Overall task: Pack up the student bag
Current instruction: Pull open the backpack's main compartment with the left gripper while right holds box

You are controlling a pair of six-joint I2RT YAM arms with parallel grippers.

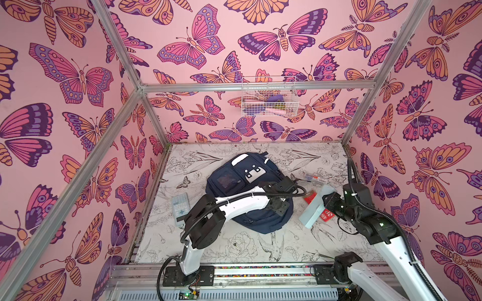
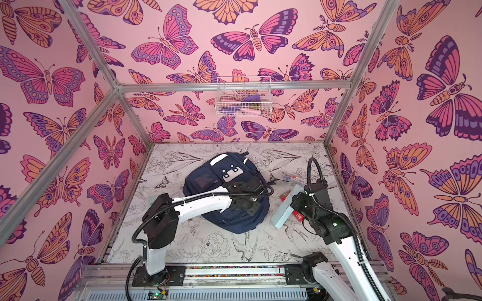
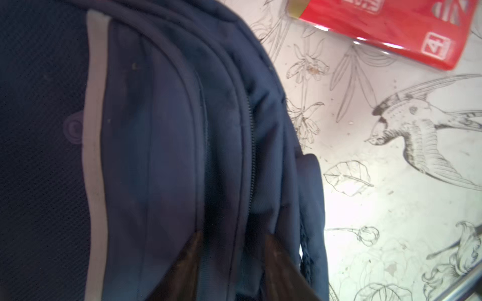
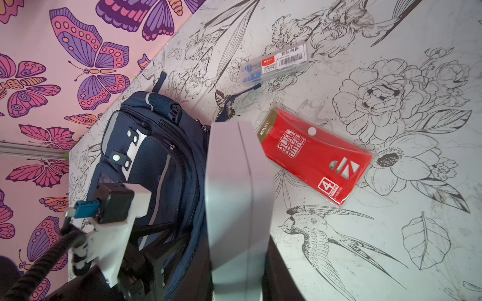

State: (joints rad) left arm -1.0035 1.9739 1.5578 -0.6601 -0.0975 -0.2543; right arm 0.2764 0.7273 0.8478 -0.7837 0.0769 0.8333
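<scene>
The bag [image 1: 234, 177] lies flat in the middle of the table [image 1: 234, 247], front pockets up, its white patch toward the back wall. In both top views the left arm reaches across its near end.

The left gripper [image 1: 280, 207] is pressed down onto the bag's near right part. In the left wrist view its fingers [image 3: 182, 260] stand fairly close together with a ridge of navy fabric beside a zip between them – a pinch on the bag.

The right gripper [image 1: 326, 207] is closed on a pale grey case [image 1: 317, 208], held tilted above the table just to the right of the bag. In the right wrist view the case [image 4: 234, 208] runs up the middle, edge on.

A red pouch [image 4: 313, 159] lies on the table under and beside the case, and a clear pen box [image 4: 276, 63] sits farther back. A calculator [image 1: 180, 206] rests left of the bag, near the left arm's elbow. A wire basket [image 1: 268, 97] hangs on the back wall.
</scene>
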